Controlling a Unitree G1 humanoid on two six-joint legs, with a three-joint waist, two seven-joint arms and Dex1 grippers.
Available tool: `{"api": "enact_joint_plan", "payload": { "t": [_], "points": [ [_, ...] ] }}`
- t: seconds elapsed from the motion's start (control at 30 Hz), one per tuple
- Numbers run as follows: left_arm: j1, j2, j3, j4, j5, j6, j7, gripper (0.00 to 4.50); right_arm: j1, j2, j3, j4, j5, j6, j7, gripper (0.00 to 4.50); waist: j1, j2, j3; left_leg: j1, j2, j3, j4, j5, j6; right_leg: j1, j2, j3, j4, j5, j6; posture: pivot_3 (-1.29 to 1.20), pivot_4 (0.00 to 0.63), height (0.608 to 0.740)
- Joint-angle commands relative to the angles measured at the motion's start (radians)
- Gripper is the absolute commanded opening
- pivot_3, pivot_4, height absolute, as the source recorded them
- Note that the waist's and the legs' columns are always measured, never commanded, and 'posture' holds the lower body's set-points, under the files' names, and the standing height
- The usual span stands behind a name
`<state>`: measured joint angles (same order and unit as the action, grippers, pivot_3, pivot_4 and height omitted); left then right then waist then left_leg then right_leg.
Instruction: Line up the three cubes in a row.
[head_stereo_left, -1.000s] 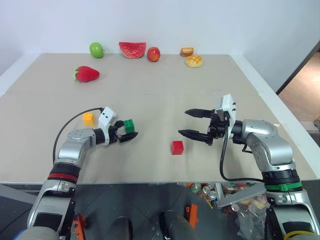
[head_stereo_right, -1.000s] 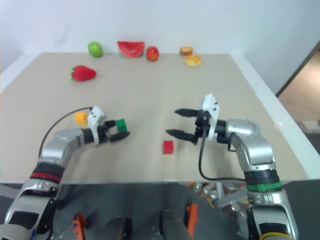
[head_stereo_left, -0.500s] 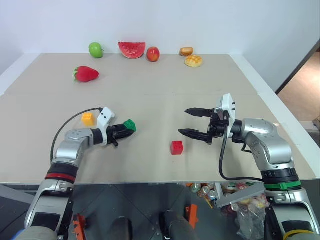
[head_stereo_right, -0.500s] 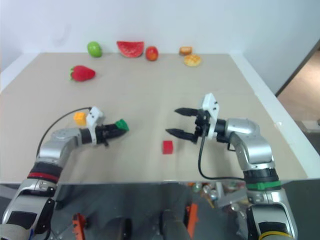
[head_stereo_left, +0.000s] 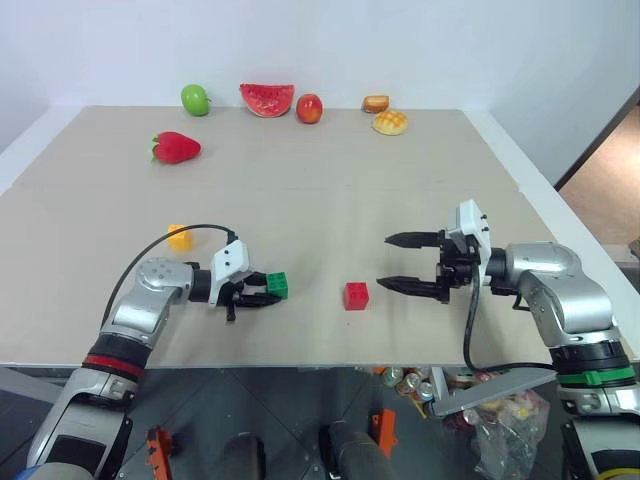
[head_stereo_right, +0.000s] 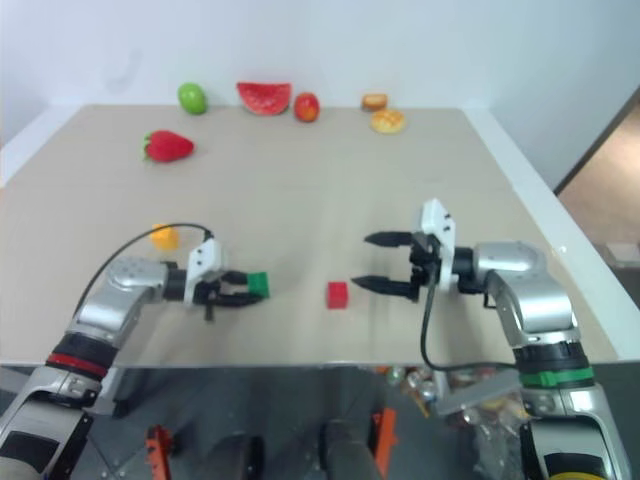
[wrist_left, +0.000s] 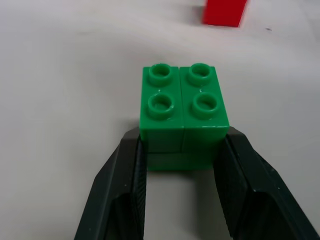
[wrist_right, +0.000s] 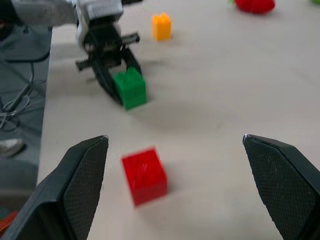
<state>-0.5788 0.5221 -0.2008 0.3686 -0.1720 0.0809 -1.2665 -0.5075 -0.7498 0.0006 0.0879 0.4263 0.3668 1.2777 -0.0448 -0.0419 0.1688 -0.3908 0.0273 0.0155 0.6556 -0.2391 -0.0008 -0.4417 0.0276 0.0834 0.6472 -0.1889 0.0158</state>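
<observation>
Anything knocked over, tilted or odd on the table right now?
Nothing stands out. The green cube sits upright in the left pincer, the red cube and yellow-orange cube stand upright on the table.

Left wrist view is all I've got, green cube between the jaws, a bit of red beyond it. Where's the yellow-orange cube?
Observer: The yellow-orange cube sits on the table behind the left arm, farther from the robot than the green cube.
Operator: And that red thing?
Observer: It is the red cube, between the two grippers.
Operator: Is the right gripper busy?
Observer: No, the right gripper is open, nothing in it, just right of the red cube.
</observation>
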Motion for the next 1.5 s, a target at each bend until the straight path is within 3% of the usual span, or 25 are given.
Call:
{"api": "enact_joint_plan", "payload": {
  "t": [0.03,0.33,0.6,1.37,1.43,1.5],
  "points": [
    [-0.036,-0.031,-0.018,0.022,0.012,-0.051,-0.011,1.30,0.001,-0.031,-0.043,0.044,-0.009,-0.031,0.002,4.50,0.000,0.000,0.000,0.000,0.000,0.000,0.000,0.000,0.000,0.000,0.000,0.000,0.000,0.000,0.000,0.00,0.150,0.740],
    [-0.084,-0.114,-0.050,0.093,0.032,-0.077,-0.021,1.30,0.041,-0.036,-0.057,0.011,0.006,-0.023,-0.015,4.50,-0.001,0.000,0.000,0.000,0.000,0.000,0.000,-0.001,0.001,0.000,0.001,0.001,0.000,0.000,0.001,0.00,0.150,0.740],
    [-0.096,-0.115,-0.044,0.137,0.031,-0.079,-0.047,1.30,0.051,-0.039,-0.065,0.006,0.008,-0.020,-0.027,4.50,-0.002,0.000,0.000,0.001,0.000,0.001,0.000,-0.001,0.001,0.000,0.001,0.002,0.000,0.001,0.001,0.00,0.150,0.740],
    [-0.052,-0.096,-0.033,0.050,0.018,0.011,-0.038,1.30,0.006,-0.010,-0.039,0.036,-0.007,-0.022,-0.042,4.50,-0.002,0.000,0.000,0.001,0.000,0.000,0.000,-0.001,0.001,0.000,0.001,0.001,0.000,0.001,0.001,0.00,0.150,0.740],
    [-0.052,-0.091,-0.034,0.055,0.021,0.015,-0.037,2.36,0.003,-0.009,-0.038,0.038,-0.008,-0.022,-0.043,4.50,-0.002,0.000,0.000,0.001,0.000,0.000,0.000,-0.001,0.001,0.000,0.001,0.001,0.000,0.001,0.001,0.00,0.150,0.740],
    [-0.051,-0.091,-0.032,0.060,0.023,0.003,-0.031,3.03,0.000,-0.007,-0.037,0.040,-0.008,-0.021,-0.043,4.50,-0.002,0.000,0.000,0.001,0.000,0.000,0.000,-0.001,0.001,0.000,0.001,0.001,0.000,0.001,0.001,0.00,0.150,0.740]
  ]
}}
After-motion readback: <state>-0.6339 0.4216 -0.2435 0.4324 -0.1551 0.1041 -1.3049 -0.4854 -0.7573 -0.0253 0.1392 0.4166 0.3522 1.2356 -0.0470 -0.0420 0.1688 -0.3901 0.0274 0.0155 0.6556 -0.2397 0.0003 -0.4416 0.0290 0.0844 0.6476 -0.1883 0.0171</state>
